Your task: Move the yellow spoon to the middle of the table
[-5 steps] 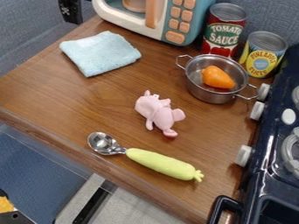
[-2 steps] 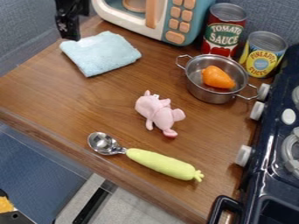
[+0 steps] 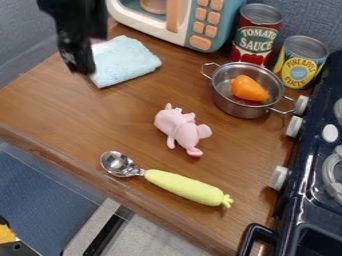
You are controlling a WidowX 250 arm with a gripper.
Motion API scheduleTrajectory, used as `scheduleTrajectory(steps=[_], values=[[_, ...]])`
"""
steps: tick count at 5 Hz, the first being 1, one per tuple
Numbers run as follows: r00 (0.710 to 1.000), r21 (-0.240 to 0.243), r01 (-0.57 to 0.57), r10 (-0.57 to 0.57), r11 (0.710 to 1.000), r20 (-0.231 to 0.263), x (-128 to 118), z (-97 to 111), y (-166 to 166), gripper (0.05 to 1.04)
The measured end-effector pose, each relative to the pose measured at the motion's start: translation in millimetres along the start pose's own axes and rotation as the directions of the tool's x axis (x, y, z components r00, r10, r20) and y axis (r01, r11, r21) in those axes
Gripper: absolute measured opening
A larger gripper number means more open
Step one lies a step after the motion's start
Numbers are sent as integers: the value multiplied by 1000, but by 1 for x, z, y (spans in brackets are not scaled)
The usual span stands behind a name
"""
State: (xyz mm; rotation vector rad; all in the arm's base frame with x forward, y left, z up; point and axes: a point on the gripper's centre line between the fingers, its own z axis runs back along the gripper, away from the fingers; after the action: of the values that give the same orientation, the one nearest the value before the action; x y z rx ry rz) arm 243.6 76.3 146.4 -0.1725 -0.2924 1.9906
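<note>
One yellow spoon (image 3: 184,187) lies on the table (image 3: 40,107), close to its near edge, with the metal bowl towards that edge and the yellow-green handle pointing at the stove (image 3: 304,200). The gripper (image 3: 82,70) hangs over the table's far left part, beside the cloth in the view and well apart from the spoon. Whether its jaws are spread or pressed together cannot be told.

The step in hand looks to be the approach: the spoon has yet to be grasped. The next move probably calls for crossing towards the near edge, lining up across the thick handle, lowering and closing on it, then a small lift and a short carry inward. The pink toy (image 3: 182,130) lies around the middle of the table, so the spoon would likely need setting just beside it; a low carry could nudge the toy.

Counted, there are one spoon, one pink toy, one folded pale blue cloth (image 3: 123,60), one metal pot (image 3: 244,108) and one orange toy vegetable (image 3: 248,89) inside it. Two cans, one red (image 3: 256,34) and one yellow (image 3: 300,62), stand at the far right corner, next to one toy microwave (image 3: 204,25) on the far edge. One stove borders the right edge.
</note>
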Motion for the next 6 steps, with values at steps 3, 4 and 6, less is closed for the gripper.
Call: scheduleTrajectory(steps=[3,4,6], values=[[958,93,282,-275,955,-81,-100,-26,95,999],[953,106,301,-294,948,-75,-110,-37,101,1000],[942,129,333,-327,934,-73,-121,-63,103,999]])
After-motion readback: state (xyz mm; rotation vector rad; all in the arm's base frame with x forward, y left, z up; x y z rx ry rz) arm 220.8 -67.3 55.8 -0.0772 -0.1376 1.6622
